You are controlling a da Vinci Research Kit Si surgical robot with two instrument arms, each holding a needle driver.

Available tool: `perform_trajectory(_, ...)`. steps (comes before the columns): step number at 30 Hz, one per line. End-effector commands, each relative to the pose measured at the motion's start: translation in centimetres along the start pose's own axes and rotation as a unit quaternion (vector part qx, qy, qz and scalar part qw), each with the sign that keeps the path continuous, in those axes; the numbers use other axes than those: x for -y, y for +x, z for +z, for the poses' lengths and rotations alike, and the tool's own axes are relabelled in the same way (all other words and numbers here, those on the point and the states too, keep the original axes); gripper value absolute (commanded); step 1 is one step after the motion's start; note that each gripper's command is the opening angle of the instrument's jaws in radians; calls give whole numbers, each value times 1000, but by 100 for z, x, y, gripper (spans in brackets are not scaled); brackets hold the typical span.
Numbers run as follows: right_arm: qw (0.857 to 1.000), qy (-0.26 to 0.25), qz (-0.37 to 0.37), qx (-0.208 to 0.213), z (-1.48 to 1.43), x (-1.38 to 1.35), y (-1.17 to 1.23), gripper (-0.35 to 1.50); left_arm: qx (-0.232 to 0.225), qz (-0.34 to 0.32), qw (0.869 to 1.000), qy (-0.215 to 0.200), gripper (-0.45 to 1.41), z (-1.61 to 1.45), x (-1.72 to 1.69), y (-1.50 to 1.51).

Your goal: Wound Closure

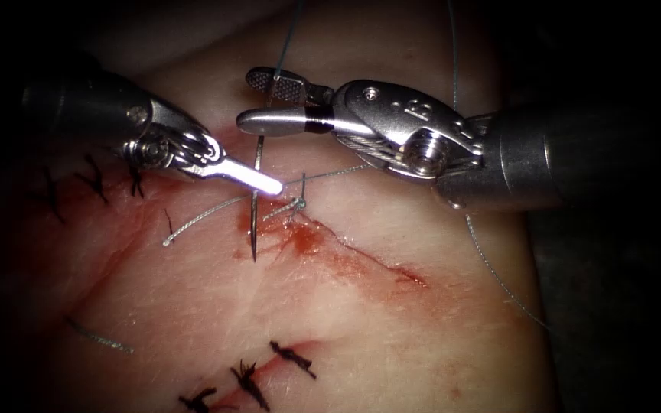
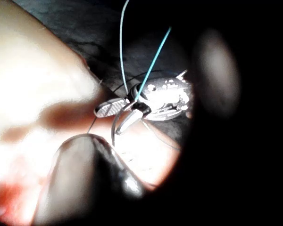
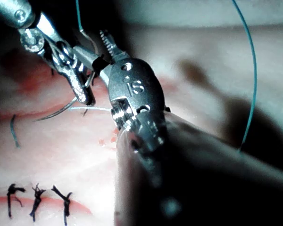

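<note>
My left tool [image 1: 272, 184] comes in from the left with its jaws shut on the curved needle [image 1: 255, 222], about mid-curve. The needle stands nearly upright just left of the cut [image 1: 361, 256]. Its pointed end lies free over the tissue [image 1: 422, 344], not in it. Its upper end reaches up under my right tool [image 1: 248, 99], whose jaws stand open and hold nothing. Thread [image 1: 330, 172] runs from a loose tail left of the needle, past a knot [image 1: 298, 203] at the cut's left end toward the right tool. The right wrist view shows the left tool [image 3: 82, 94] on the needle [image 3: 56, 112] beside the open right tool [image 3: 93, 47].
Red fluid [image 1: 307, 241] wets the cut's left end. A loose thread tail [image 1: 200, 218] lies left of the needle. Dark older stitches [image 1: 250, 382] sit along the lower tissue and others [image 1: 93, 180] at the far left. More thread [image 1: 499, 283] loops past the tissue's right edge.
</note>
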Motion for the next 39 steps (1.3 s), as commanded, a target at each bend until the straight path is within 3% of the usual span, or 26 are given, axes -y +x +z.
perform_trajectory(1, 1000, 1, -1, -1, 9, -1, -2, 7, 0, 0, 1000, 0, -45, 5, 5, 1)
perform_trajectory(3, 1000, 2, -1, -7, 9, -1, -2, -35, 0, 0, 1000, 0, -45, 5, 5, 1)
perform_trajectory(9, 1000, -5, 2, -11, 9, -2, -2, -35, -5, 0, 1000, 1, -45, 8, 4, 3)
perform_trajectory(12, 1000, -11, 3, -16, 9, -2, -2, -35, -24, -9, 1000, 0, 76, 15, 4, 6)
perform_trajectory(14, 1000, -17, 3, -24, 8, -3, -1, -35, -54, 18, 998, 0, 123, 18, 4, 10)
perform_trajectory(17, 999, -15, 6, -34, 0, -7, -1, -35, -92, 85, 992, -9, 133, 16, 2, 23)
perform_trajectory(21, 1000, 15, -1, -28, -19, -19, -9, -35, -117, 85, 989, -42, 131, -3, -3, 35)
perform_trajectory(22, 1000, -2, -1, -27, -26, -21, -15, -35, -120, 84, 988, -41, 131, -7, -4, 37)
perform_trajectory(24, 997, -17, -67, -18, -38, -22, -25, -35, -128, 85, 987, -39, 130, -13, -5, 39)
perform_trajectory(27, 986, -44, -161, 18, -60, -24, -37, -35, -137, 84, 986, -36, 130, -19, -4, 40)
perform_trajectory(30, 973, -109, -196, 56, -84, -26, -46, -35, -127, 110, 985, -34, 123, -22, 0, 38)
perform_trajectory(32, 961, -134, -233, 69, -100, -29, -50, -35, -92, 143, 985, -33, 93, -22, 4, 33)
perform_trajectory(33, 954, -144, -253, 71, -107, -30, -50, -35, -78, 144, 986, -32, 64, -21, 5, 30)
perform_trajectory(34, 939, -168, -291, 75, -119, -30, -51, -35, -68, 67, 995, 2, 20, -17, 3, 17)
perform_trajectory(35, 932, -180, -304, 77, -123, -29, -51, -35, -67, 55, 995, 38, 10, -11, 2, 15)
perform_trajectory(36, 925, -189, -320, 80, -126, -27, -51, -35, -58, 56, 993, 81, -12, -3, 1, 13)
perform_trajectory(37, 925, -189, -320, 80, -126, -27, -51, -35, -58, 56, 993, 81, -12, -3, 1, 13)
perform_trajectory(38, 916, -203, -335, 84, -129, -24, -51, -35, -38, 81, 991, 103, -40, 4, 2, 11)
perform_trajectory(39, 907, -213, -353, 89, -129, -22, -52, -35, -15, 108, 988, 113, -45, 10, 2, 10)
